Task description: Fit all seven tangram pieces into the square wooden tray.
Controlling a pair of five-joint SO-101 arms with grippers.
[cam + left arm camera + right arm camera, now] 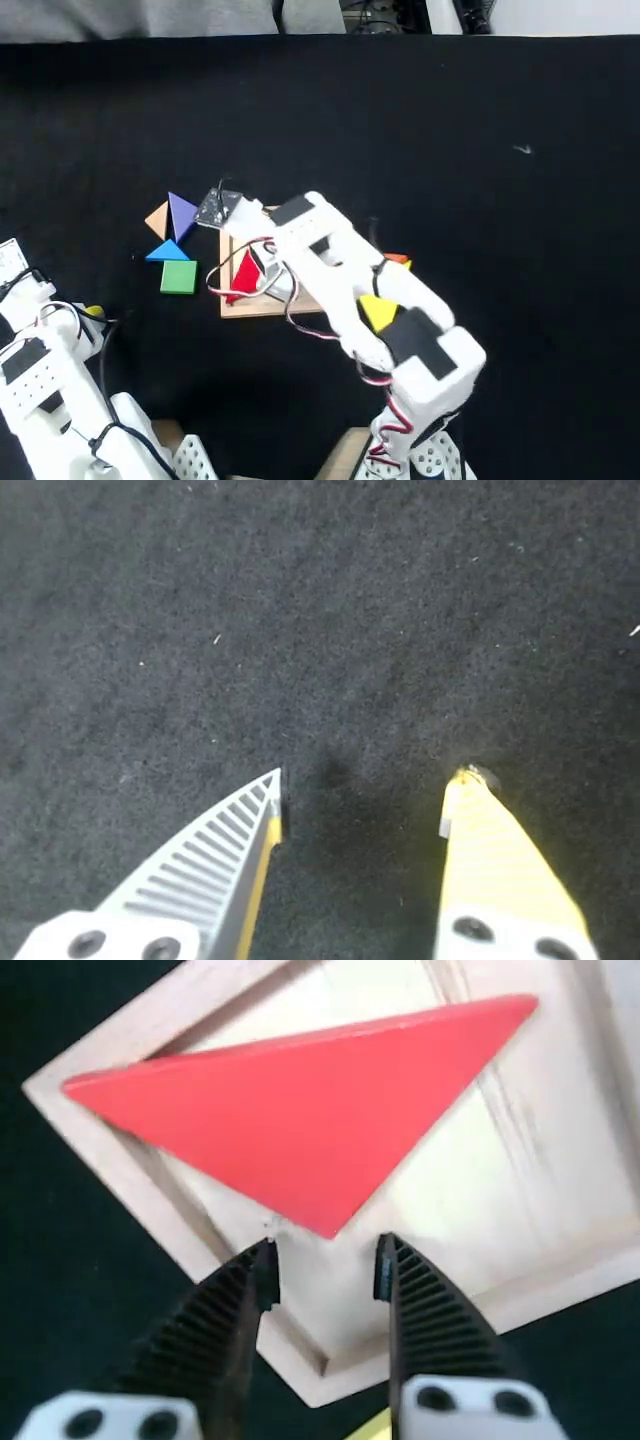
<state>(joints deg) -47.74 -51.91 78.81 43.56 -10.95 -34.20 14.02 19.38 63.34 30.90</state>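
Note:
A large red triangle [310,1125] lies in the square wooden tray [120,1175], with one long corner reaching onto the tray's rim. My right gripper [325,1250] hangs open just over the triangle's blunt corner, with nothing between its black fingers. In the high view the right arm [340,280] stretches over the tray [265,306] and covers most of it; the red triangle [243,275] shows beside it. My left gripper [375,790] is open over bare black cloth at the near left.
Left of the tray lie a tan triangle [157,218], a purple triangle [182,213], a blue triangle [167,251] and a green square [179,277]. An orange piece [398,260] peeks out right of the arm. A shiny grey part of my right arm shows at the tray's far corner.

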